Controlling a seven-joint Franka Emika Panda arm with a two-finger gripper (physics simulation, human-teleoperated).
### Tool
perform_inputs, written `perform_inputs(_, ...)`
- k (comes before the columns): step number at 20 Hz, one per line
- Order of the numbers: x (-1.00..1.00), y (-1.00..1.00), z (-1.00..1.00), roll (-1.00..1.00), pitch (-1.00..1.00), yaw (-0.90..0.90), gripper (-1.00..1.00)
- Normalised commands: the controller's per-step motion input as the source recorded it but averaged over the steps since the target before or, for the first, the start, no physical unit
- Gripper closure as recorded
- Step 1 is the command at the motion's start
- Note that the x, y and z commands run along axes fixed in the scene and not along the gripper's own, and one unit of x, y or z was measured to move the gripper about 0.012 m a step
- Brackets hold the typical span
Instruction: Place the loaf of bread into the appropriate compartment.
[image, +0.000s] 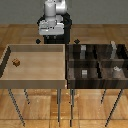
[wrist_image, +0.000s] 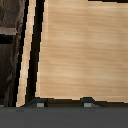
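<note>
So the loaf of bread (image: 17, 63) sits loose near the left wall of the light-wood bin (image: 35, 79), on the exterior view's left, nothing gripping it yet. The tool (image: 49, 41) hangs above the bin's back edge; can't tell if it's apart or together. Target compartment (image: 84, 76) with the grey cube (image: 84, 73) is across the dark bin's (image: 98, 85) wall, which the bread has to clear.

In the exterior view the white robot arm (image: 54, 11) is cut off by the picture's upper edge, and its tool is too small to read. The tiny tan-brown bread lump (image: 17, 63) shows no detail. In the wrist view only two grey fingertips (wrist_image: 40, 104) peek in (the spread beyond the edge is hidden), and the dark-brown striped-wood divided bin (wrist_image: 9, 55) is cropped.
</note>
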Motion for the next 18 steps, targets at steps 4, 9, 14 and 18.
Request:
perform_inputs(4, 0.00, 0.00, 0.00, 0.00, 0.00, 0.00, -1.00)
perform_inputs(9, 0.00, -0.20, 0.00, 0.00, 0.00, 0.00, -1.00)
perform_inputs(14, 0.00, -0.80, 0.00, 0.00, 0.00, 0.00, -1.00)
perform_inputs(18, 0.00, -1.00, 0.00, 0.00, 0.00, 0.00, -1.00)
